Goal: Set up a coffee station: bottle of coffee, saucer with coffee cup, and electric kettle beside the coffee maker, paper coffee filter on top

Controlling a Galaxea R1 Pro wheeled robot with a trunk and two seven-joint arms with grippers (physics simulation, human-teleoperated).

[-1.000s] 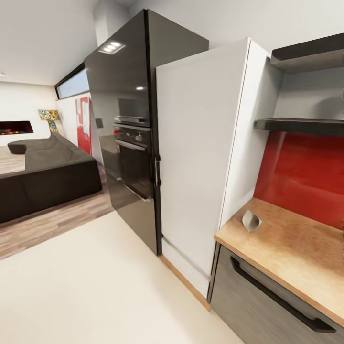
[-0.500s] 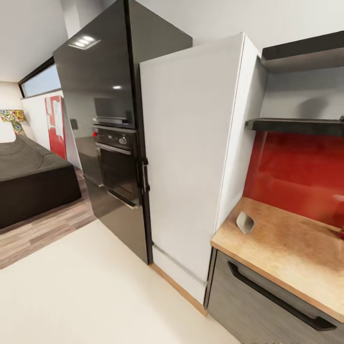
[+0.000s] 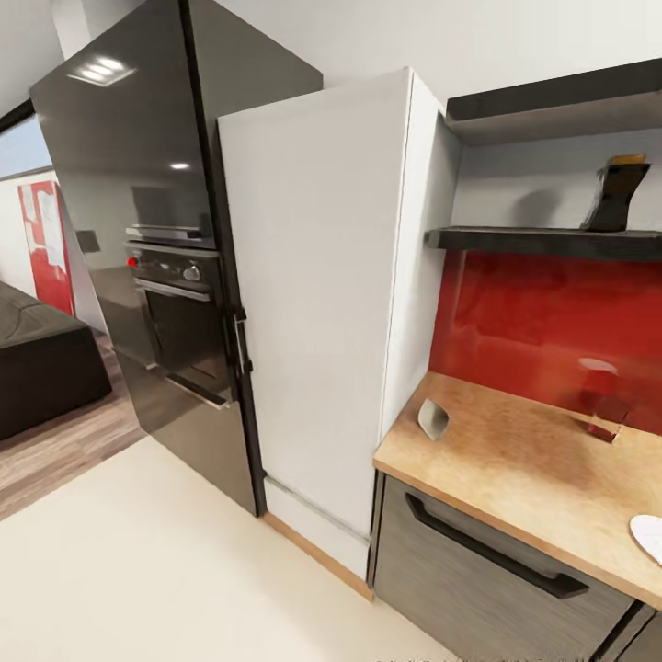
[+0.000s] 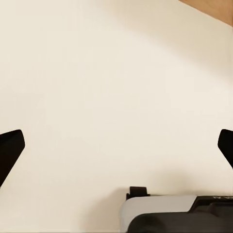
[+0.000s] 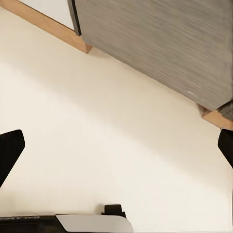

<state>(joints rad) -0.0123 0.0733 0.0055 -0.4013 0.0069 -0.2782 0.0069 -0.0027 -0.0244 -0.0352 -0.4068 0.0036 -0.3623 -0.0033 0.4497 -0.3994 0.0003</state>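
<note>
The kitchen countertop runs along the right of the head view, over grey cabinets. Above the red backsplash, the bottle of coffee, black with a yellow-orange cap, stands on the kitchen shelf. The white saucer lies at the counter's front, cut off by the picture's right edge. The small pale paper coffee filter lies tilted near the counter's left end. The coffee maker and electric kettle are out of view. My left gripper and right gripper hang open over cream floor, holding nothing.
A tall white cabinet and a black oven tower stand left of the counter. A translucent reddish object sits by the backsplash. A grey drawer front with a black handle faces me. A dark sofa is far left.
The head view has swung to the right, so the whole scene slid left. The bottle on the shelf, the reddish object and the saucer have come into the picture.
</note>
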